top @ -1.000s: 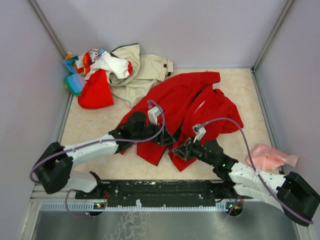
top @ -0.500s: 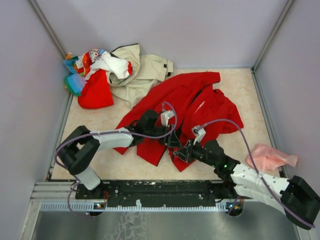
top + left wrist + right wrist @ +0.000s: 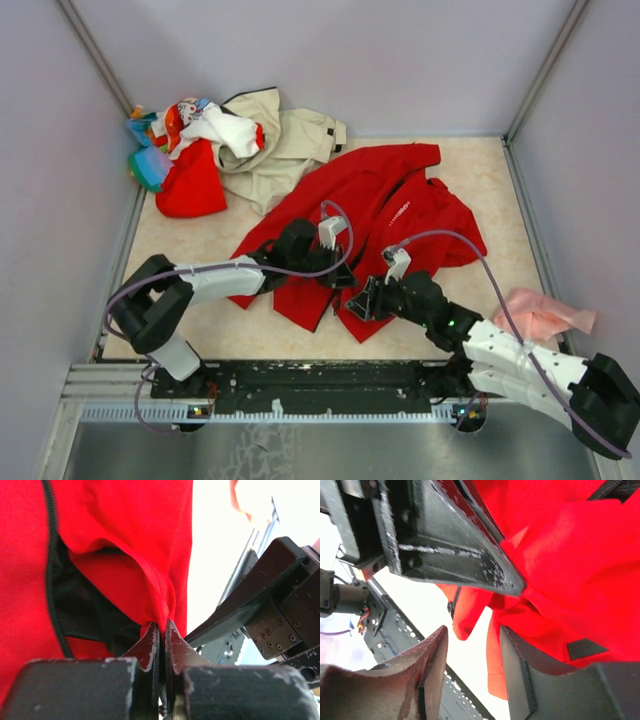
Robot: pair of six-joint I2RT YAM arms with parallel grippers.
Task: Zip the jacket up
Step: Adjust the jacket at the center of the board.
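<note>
**Bright red long-sleeved fabric jacket [image 3: 390, 195], unzipped, spreads up and away from both grippers.**
Left gripper [image 3: 161, 630] is clamped on a fold of its lower edge beside the black front zipper [image 3: 50, 570], which runs away from it. Right gripper [image 3: 472, 632], just beside, has its jaws apart and holds nothing.

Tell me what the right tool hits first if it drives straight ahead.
The right tool would likely meet a red fold of the jacket first; the left tool, shut on that fabric, sits just beyond. Depth is unclear.
</note>
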